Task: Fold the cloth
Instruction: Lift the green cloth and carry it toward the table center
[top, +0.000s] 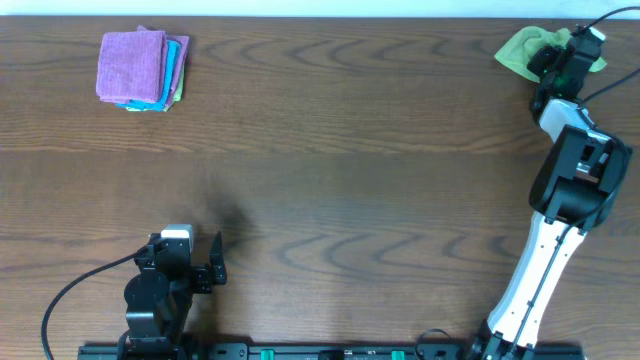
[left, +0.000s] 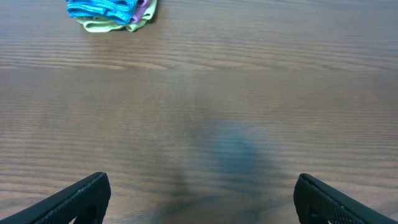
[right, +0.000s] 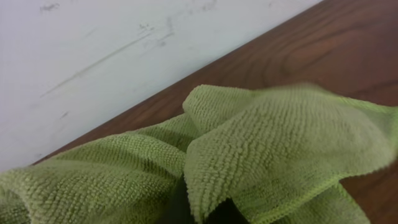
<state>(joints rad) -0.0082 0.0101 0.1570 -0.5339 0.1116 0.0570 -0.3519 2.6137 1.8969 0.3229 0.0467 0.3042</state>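
Cloth (top: 515, 50): lay crumpled at the counter's (top: 350, 150) far right edge beneath the right hand (top: 548, 62), which gripped it. Left hand (top: 205, 268): stood open, near left. Best dragged to centre and flattened before any fold.

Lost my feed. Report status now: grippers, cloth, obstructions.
Left gripper open, empty. Right gripper at the lime-green cloth, jaws closed. Cloth crumpled at far right corner, not folded. Folded cloth stack far left, out of the way.
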